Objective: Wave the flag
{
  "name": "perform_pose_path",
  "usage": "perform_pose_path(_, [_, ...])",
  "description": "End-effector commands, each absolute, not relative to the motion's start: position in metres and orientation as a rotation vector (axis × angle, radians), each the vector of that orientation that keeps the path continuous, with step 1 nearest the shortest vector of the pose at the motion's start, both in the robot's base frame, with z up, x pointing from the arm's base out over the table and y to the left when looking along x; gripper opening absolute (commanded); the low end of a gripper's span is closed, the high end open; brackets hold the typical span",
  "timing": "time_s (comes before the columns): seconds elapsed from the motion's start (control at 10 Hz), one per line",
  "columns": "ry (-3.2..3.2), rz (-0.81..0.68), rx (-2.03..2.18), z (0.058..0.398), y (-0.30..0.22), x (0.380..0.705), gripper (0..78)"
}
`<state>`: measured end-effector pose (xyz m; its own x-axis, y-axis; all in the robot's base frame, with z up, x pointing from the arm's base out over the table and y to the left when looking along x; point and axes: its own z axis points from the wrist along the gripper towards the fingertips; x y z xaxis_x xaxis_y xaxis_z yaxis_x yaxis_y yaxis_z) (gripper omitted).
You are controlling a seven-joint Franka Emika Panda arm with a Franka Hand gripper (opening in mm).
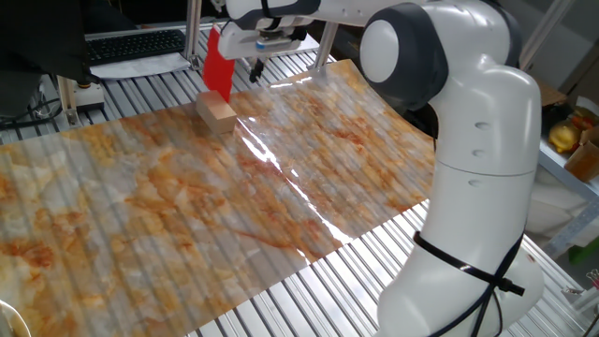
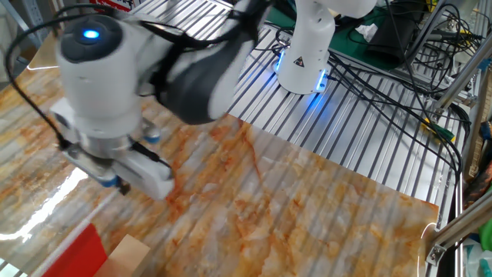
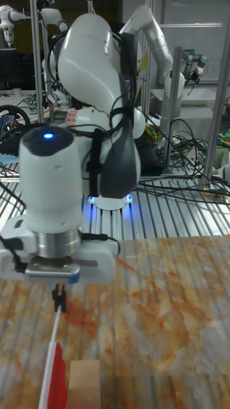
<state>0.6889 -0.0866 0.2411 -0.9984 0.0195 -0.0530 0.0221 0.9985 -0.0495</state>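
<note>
Your gripper [image 3: 59,295] pinches flag [image 1: 217,68] pole's end; swing too hard & pole slips or block [image 1: 216,114] tips

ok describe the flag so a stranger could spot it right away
Start at the orange-marbled sheet covering the table. At its far edge, under the claw, stands a tan wooden block. The flag is the bright red cloth beside it, the only red thing there.
</note>
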Motion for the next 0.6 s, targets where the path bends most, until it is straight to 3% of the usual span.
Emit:
perform_pose_path(0.1, [3.102, -0.074, 0.201, 0.256, 0.085, 0.614, 1.1])
perform_pose_path(0.6, [3.103, 0.028, 0.286, 0.248, 0.120, 0.601, 1.1])
